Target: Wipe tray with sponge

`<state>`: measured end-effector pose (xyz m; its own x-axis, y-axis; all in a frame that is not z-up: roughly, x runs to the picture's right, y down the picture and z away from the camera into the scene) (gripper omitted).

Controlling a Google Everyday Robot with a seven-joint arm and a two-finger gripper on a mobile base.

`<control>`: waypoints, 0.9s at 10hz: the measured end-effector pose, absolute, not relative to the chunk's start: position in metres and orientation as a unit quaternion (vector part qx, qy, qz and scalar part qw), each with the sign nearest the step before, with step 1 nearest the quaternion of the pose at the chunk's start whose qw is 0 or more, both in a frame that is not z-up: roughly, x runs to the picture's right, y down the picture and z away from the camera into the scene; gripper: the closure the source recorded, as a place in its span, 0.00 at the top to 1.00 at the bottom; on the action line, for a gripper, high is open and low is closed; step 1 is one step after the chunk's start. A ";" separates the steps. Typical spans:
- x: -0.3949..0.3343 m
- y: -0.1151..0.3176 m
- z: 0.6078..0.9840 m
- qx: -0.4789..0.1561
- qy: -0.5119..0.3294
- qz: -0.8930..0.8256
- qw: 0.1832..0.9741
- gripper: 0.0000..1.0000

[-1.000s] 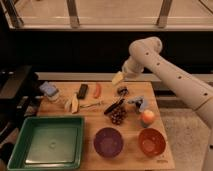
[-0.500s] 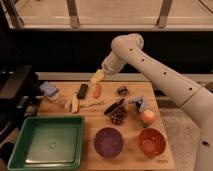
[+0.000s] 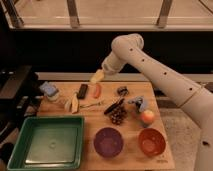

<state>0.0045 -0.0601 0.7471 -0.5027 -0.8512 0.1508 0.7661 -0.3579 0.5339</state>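
Observation:
The green tray (image 3: 30, 152) lies at the front left of the wooden table and holds nothing. The light-blue sponge (image 3: 48, 88) sits at the back left of the table, on or against a white round cup (image 3: 54, 95). My gripper (image 3: 97, 76) hangs at the end of the white arm above the back middle of the table, high over a black bar (image 3: 82, 90) and a red oblong piece (image 3: 97, 90). It is to the right of the sponge and well apart from it, and far behind the tray.
A banana (image 3: 74, 103) and a fork (image 3: 91, 105) lie behind the tray. Dark grapes (image 3: 117, 116), a black utensil (image 3: 114, 106), an apple (image 3: 147, 117), a purple bowl (image 3: 108, 141) and an orange bowl (image 3: 151, 141) fill the right half. A dark stand is at the left edge.
The arm has swung left along the back of the table, carrying the gripper from above the middle right to above the black bar. Nothing on the table has moved.

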 end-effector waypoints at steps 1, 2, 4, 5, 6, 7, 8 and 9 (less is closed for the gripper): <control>0.000 -0.061 0.747 0.083 -0.274 -0.829 0.481 0.80; -0.010 -0.065 0.749 0.090 -0.268 -0.835 0.472 0.80; -0.050 -0.075 0.759 0.119 -0.257 -0.846 0.451 0.80; -0.073 -0.080 0.765 0.133 -0.255 -0.851 0.439 0.80; -0.090 -0.082 0.770 0.144 -0.255 -0.855 0.429 0.80; -0.108 -0.085 0.777 0.156 -0.257 -0.860 0.413 0.80; -0.127 -0.088 0.785 0.165 -0.259 -0.865 0.397 0.80; -0.146 -0.089 0.792 0.175 -0.263 -0.869 0.381 0.80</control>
